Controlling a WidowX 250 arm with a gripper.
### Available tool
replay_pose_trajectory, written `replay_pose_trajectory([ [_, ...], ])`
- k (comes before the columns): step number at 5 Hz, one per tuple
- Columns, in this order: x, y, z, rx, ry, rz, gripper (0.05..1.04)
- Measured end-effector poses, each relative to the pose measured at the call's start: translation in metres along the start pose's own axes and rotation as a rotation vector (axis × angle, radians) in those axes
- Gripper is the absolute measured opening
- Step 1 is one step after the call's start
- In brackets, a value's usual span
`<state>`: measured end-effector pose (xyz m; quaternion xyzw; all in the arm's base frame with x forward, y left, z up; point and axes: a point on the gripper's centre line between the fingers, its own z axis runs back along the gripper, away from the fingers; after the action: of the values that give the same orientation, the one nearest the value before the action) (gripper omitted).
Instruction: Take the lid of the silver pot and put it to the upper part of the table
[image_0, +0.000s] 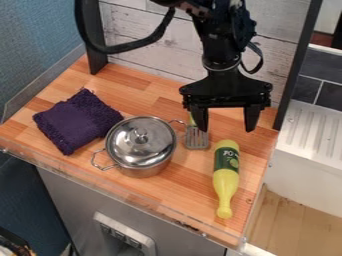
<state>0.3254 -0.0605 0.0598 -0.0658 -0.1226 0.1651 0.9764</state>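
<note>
Wooden counter (137, 90), lidded silver pot (143, 171) at left; fingers (200, 119) apart, empty. Lid (123, 150) probably stiff, light, slippery; best gripped by its central knob (141, 135).

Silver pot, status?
Gripper open, holding nothing. Lid seated on pot. Slotted spatula close beside pot, might crowd the lid's path.

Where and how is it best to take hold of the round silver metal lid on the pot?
Probably by the small metal knob at the centre of the lid, from above, with the black gripper open around it: the knob stands up, while the lid lies flat on the silver pot.
</note>
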Motion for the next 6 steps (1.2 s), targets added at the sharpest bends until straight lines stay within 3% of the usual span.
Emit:
replay_pose_trajectory([
  [2,-0.006,0.017,-0.008,0.057,0.042,0.036,1.001],
  [4,0.0,0.054,0.024,0.116,-0.019,0.13,1.001],
  [5,0.001,0.073,0.028,0.177,-0.019,0.159,1.001],
  [6,-0.003,0.09,0.026,0.206,-0.002,0.182,1.001],
])
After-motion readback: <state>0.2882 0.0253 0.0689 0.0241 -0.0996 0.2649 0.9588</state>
